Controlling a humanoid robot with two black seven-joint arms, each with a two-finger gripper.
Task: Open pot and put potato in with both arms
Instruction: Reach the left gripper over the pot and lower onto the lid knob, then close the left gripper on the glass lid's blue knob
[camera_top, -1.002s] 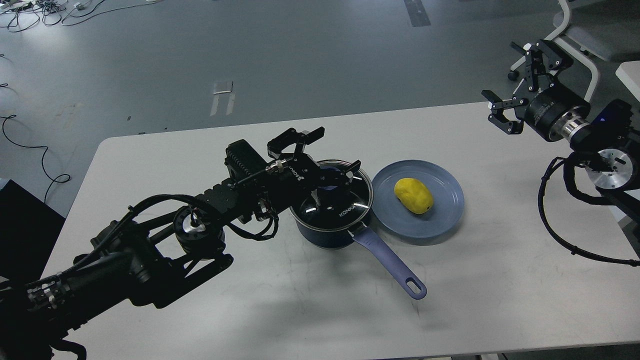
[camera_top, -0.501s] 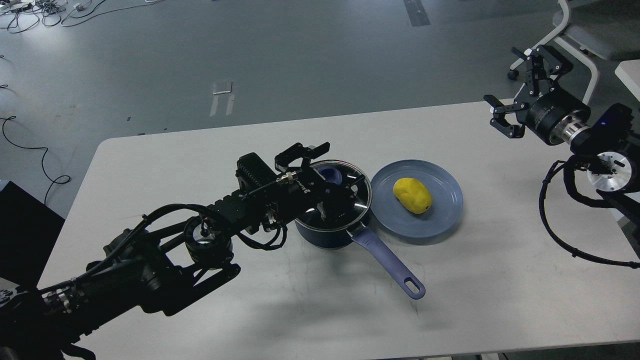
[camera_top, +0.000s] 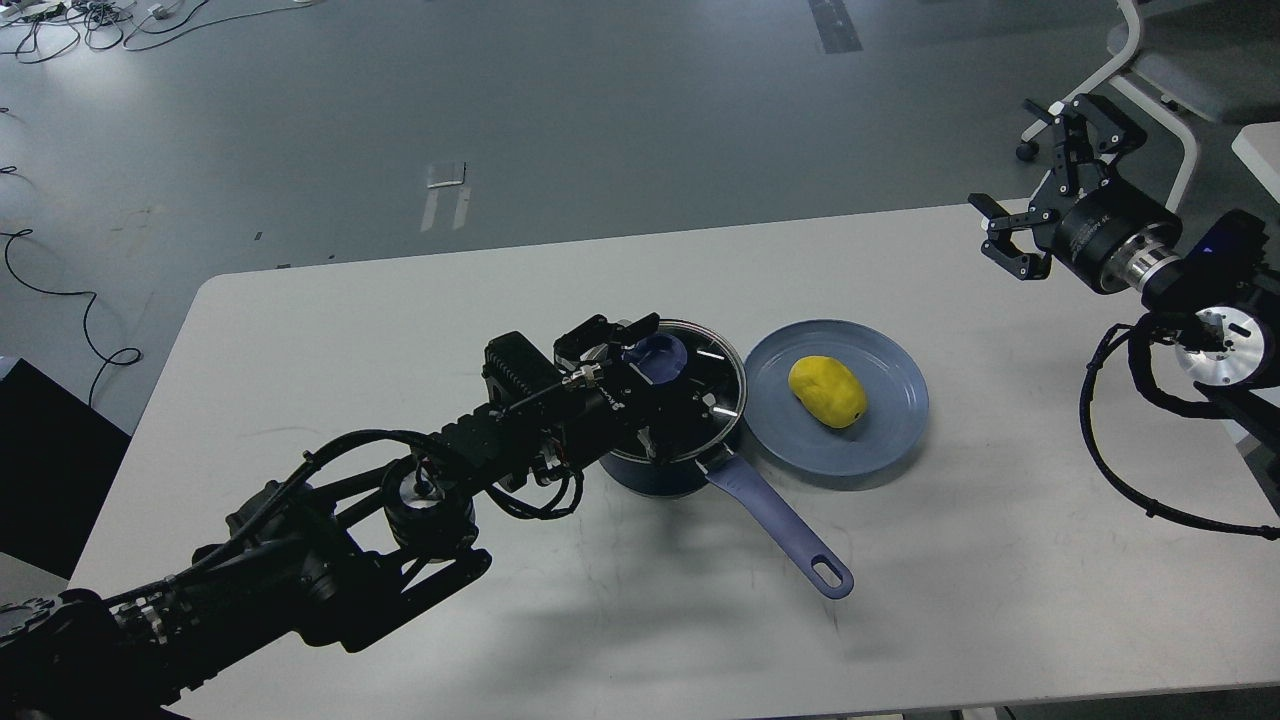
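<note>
The dark navy pot stands mid-table with its glass lid on and its lavender handle pointing to the front right. My left gripper is low over the lid, open, with one finger behind the blue knob and the other in front of it. The yellow potato lies on the flat blue plate just right of the pot. My right gripper is open and empty, held high over the table's far right corner.
The white table carries only the pot and plate. Its far edge and the grey floor lie behind. A white chair frame stands at the back right. A black cable loops under my right arm.
My left gripper has come down and drawn back toward me over the lid, so the knob now shows between its fingers. My right gripper has shifted slightly. Pot and potato have not moved.
</note>
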